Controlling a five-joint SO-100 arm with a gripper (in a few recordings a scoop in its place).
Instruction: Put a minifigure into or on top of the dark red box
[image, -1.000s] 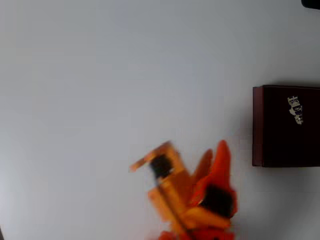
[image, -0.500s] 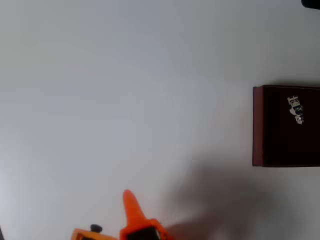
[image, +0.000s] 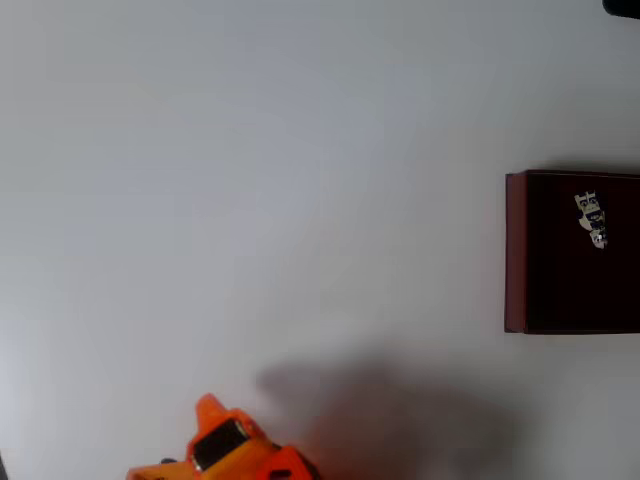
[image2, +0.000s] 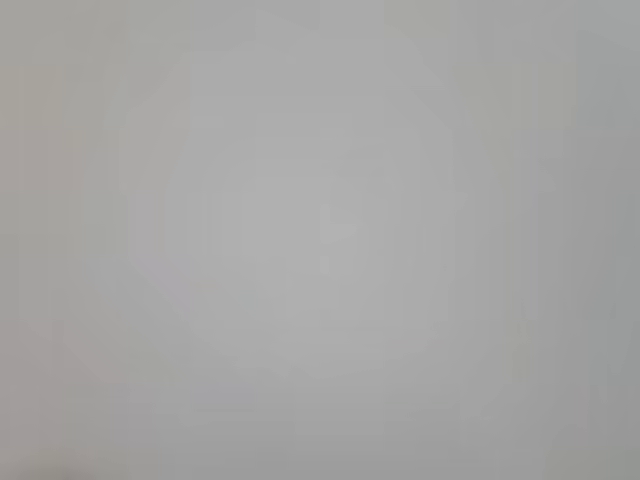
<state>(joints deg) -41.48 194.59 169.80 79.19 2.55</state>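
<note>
The dark red box (image: 515, 250) sits at the right edge of the overhead view, cut off by the frame, its inside near black. A tiny white minifigure (image: 592, 219) with blue marks lies inside it, near the top right. The orange gripper (image: 222, 442) pokes in at the bottom edge, left of centre, far from the box; just one orange tip and a dark part show, so its jaws cannot be read. The wrist view is a blank blurred grey with no fingers in it.
The white table (image: 250, 180) spreads bare across the left and middle. The arm's shadow (image: 390, 410) lies on it at the bottom centre. A small dark object (image: 622, 6) sits in the top right corner.
The orange arm has pulled back from near the box, down and to the left, until just its tip remains at the bottom edge. The minifigure and box have stayed put.
</note>
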